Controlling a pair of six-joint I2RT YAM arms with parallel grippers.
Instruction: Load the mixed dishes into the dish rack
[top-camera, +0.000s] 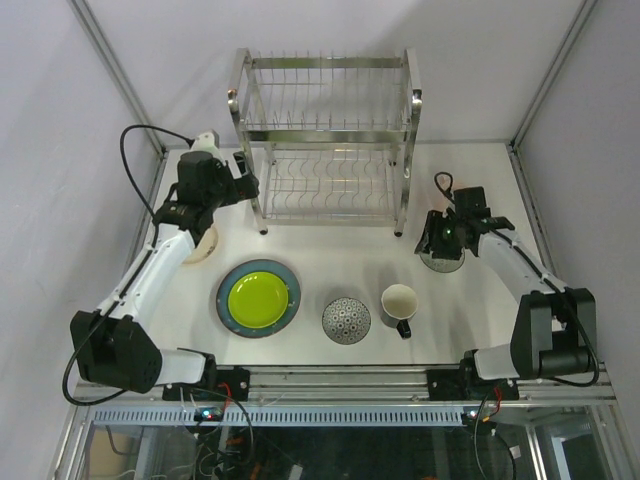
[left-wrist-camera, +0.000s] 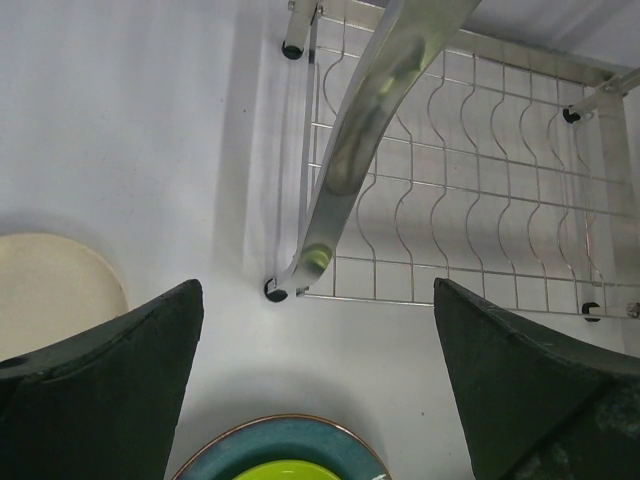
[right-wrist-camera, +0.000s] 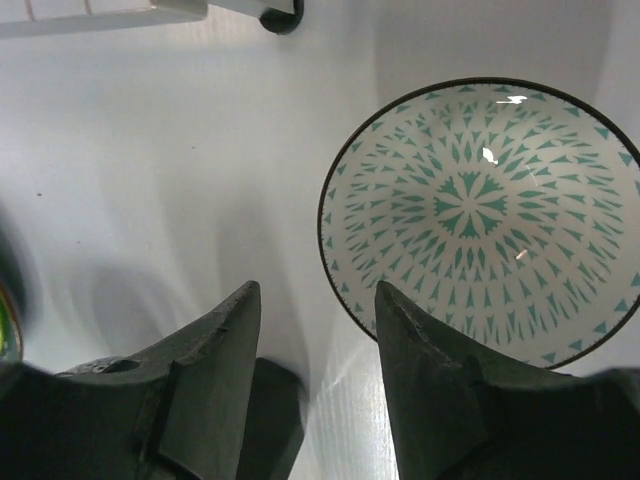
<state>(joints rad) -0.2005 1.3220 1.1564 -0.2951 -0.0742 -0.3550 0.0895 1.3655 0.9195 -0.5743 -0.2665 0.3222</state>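
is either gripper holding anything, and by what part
Nothing is held. The left gripper hangs wide open by the dish rack; the right gripper is open and empty beside the saucer.

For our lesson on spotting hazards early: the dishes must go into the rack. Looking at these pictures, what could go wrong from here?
1. The saucer lies flat on the table with the right jaws at its rim: that thin edge could slip out or skid.
2. The left jaws hang wide open close to a rack post: a swing might knock it.
3. The green plate sits on the blue plate: lifting one may drag the other.
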